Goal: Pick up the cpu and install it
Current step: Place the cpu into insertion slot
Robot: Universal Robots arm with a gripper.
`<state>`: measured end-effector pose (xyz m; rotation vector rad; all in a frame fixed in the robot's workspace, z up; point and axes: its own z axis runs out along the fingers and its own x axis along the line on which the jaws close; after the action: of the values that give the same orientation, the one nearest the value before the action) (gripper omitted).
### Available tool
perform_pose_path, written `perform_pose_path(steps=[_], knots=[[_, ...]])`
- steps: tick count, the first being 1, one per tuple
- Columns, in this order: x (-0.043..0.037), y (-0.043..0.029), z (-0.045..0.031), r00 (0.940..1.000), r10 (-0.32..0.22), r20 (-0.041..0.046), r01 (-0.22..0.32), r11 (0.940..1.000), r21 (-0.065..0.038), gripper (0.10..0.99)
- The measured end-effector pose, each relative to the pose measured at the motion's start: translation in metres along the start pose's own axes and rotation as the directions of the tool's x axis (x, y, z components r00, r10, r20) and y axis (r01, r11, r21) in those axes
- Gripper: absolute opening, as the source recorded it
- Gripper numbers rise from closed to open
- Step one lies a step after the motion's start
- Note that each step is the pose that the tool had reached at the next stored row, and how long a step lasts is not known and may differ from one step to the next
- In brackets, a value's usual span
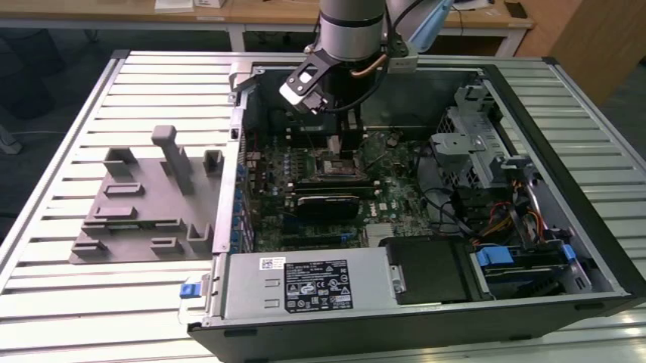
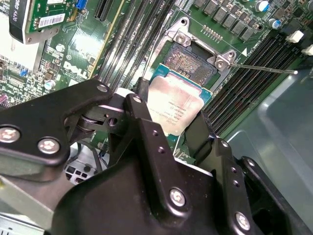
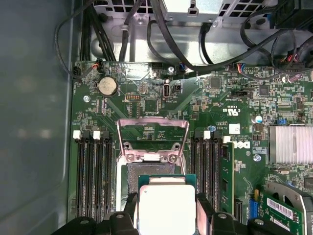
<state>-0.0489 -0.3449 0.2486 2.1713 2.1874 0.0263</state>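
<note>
The cpu (image 2: 178, 105) (image 3: 167, 208) is a small square chip with a pale silver top. My gripper (image 2: 171, 120) (image 3: 167, 210) is shut on it, one black finger (image 2: 143, 107) on each of two opposite edges. The chip hangs just above the motherboard (image 3: 220, 98), partly over the open socket (image 3: 146, 170) (image 2: 188, 61). The socket's metal load plate (image 3: 152, 139) stands flipped up. In the exterior view the gripper (image 1: 346, 132) reaches down into the open computer case (image 1: 565, 189) above the socket (image 1: 333, 162).
Memory slots (image 3: 93, 176) flank the socket on both sides, and the thin socket lever (image 2: 259, 68) sticks out. A black module (image 1: 325, 203), the power supply (image 1: 302, 283), the drive cage (image 1: 474, 144) and cables crowd the case. Grey holder blocks (image 1: 151, 204) sit on the slatted table.
</note>
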Motion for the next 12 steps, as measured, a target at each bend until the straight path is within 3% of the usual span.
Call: perform_pose_path(steps=[12], knots=[[0.0017, -0.0001, 0.0019, 1.0, 0.0, 0.0001, 0.0, 1.0, 0.0, 0.545]])
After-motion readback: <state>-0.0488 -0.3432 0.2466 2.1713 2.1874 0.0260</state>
